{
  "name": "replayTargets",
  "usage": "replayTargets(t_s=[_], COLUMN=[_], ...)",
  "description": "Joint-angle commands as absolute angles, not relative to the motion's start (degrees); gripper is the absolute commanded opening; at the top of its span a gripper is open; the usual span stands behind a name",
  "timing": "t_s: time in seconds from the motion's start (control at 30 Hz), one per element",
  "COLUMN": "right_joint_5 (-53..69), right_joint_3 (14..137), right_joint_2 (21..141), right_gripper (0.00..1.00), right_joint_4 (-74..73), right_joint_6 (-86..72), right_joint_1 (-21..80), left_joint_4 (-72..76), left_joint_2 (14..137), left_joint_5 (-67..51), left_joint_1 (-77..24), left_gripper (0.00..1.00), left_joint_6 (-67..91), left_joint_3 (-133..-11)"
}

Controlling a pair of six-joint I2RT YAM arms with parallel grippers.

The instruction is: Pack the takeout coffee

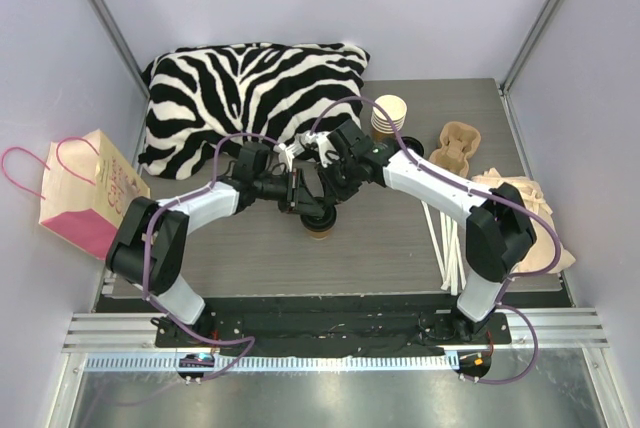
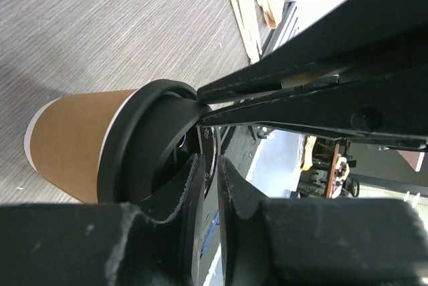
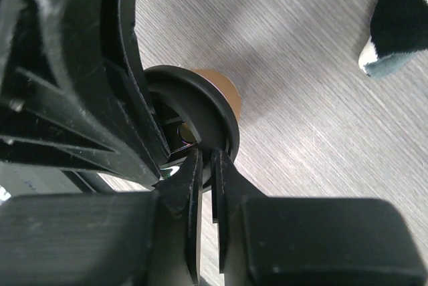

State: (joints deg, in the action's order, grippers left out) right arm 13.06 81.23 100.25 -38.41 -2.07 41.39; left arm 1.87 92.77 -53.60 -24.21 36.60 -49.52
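At mid-table, the takeout coffee (image 2: 73, 140) stands upright. Both the left gripper (image 2: 208, 178) and the right gripper (image 3: 206, 166) are clamped on its lid (image 3: 224, 115) rim.

Two slender robot arms, the left arm (image 1: 200, 206) and the right arm (image 1: 430, 180), wear glossy white shells between bulky black joints, and a thin purple cable (image 1: 352, 101) loops loosely along each. The left gripper (image 2: 208, 166) and right gripper (image 3: 206, 159) are matt black, each with two flat, tapering fingers (image 2: 190, 196) showing pale scuffs and scratches.
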Motion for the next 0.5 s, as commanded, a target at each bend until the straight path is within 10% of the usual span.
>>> replayTargets(t_s=[0.0, 0.47], right_joint_5=[12.21, 17.22], right_joint_3=[76.65, 87.36], right_joint_2=[102.04, 96.68], right_gripper=[0.08, 0.23], right_joint_4=[-37.97, -41.66], right_joint_6=[-1.32, -2.81], right_joint_1=[41.4, 39.46], left_joint_4=[0.09, -2.72], left_joint_2=[95.09, 95.54], left_joint_5=[-50.98, -50.36], left_joint_1=[-23.56, -23.12], left_gripper=[0.18, 0.15], left_joint_6=[33.92, 32.87], left_joint_3=[-49.75, -50.45])
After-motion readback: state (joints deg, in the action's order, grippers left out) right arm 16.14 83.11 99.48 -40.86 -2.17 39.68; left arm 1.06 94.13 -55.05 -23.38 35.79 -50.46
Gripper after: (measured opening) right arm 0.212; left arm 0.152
